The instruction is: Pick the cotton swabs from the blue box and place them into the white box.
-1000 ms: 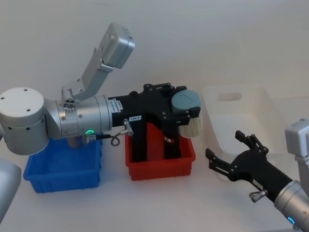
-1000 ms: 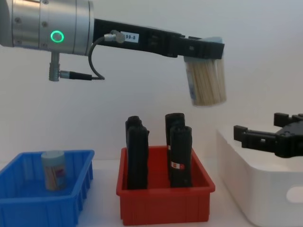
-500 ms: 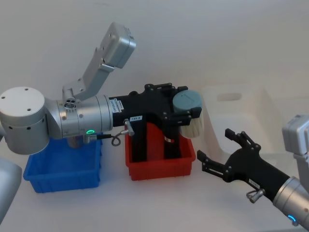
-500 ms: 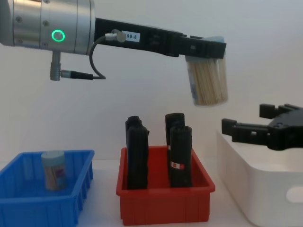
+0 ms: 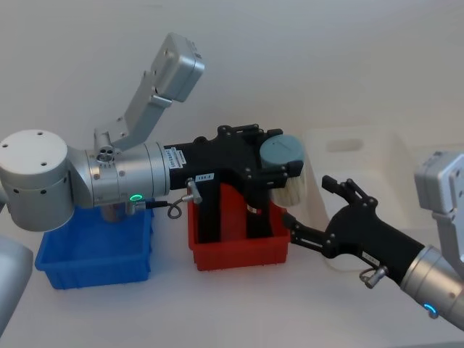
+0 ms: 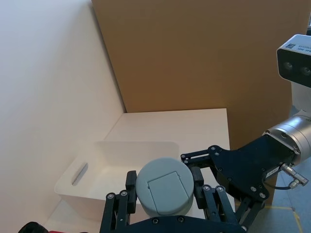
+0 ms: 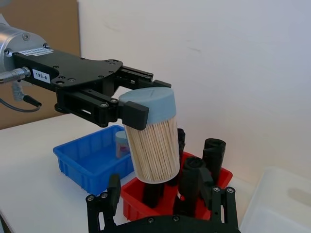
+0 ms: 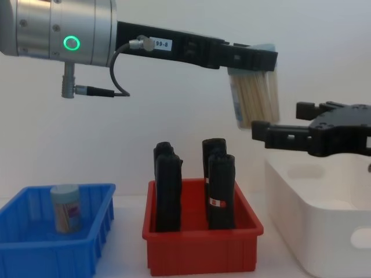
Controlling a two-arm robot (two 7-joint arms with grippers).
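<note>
The left gripper (image 8: 250,59) clamped the pale blue lid of a clear cylindrical tub of cotton swabs (image 8: 255,101), which hung near-upright over the red plastic bin's (image 8: 200,255) right end, just left of the large white plastic box (image 8: 324,243). The right gripper (image 5: 305,200), fingers spread, hovered just right of the tub. The white box looked empty; another tub (image 8: 65,207) stood in the low blue plastic box (image 8: 35,255).

Robot test lab: bare white counter (image 5: 239,312), blank white wall (image 5: 304,51), brown board partition (image 6: 204,53), plastic blue box (image 8: 35,255) and white box (image 8: 324,231).

left gripper (image 8: 253,58) clamps cotton swabs (image 8: 255,99) aloft; right gripper (image 8: 285,123) spread just beside, over white box (image 8: 327,234).
</note>
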